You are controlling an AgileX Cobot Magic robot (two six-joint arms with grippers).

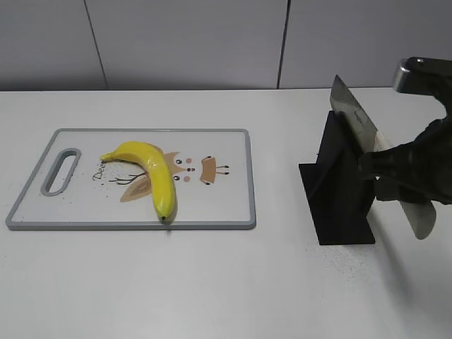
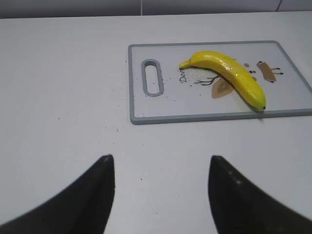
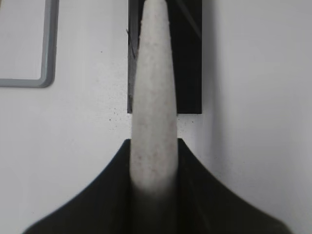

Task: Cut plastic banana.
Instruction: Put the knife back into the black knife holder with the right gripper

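The plastic banana (image 1: 152, 172) lies on the white cutting board (image 1: 226, 205), bright yellow and curved, dark tip toward the front edge. It also shows in the left wrist view (image 2: 229, 75). My right gripper (image 1: 395, 176) is shut on the pale handle of a knife (image 1: 418, 215) whose grey blade (image 1: 353, 113) is in the air beside a black knife stand (image 1: 339, 191). In the right wrist view the handle (image 3: 153, 97) runs up between my closed fingers (image 3: 154, 161). My left gripper (image 2: 161, 163) is open and empty, over bare table in front of the board. It does not show in the exterior view.
The cutting board (image 2: 146, 114) has a grey rim, a handle slot (image 1: 61, 171) at its left end and a cartoon print in the middle. The black stand (image 3: 187, 58) stands right of the board. A grey wall runs behind the white table.
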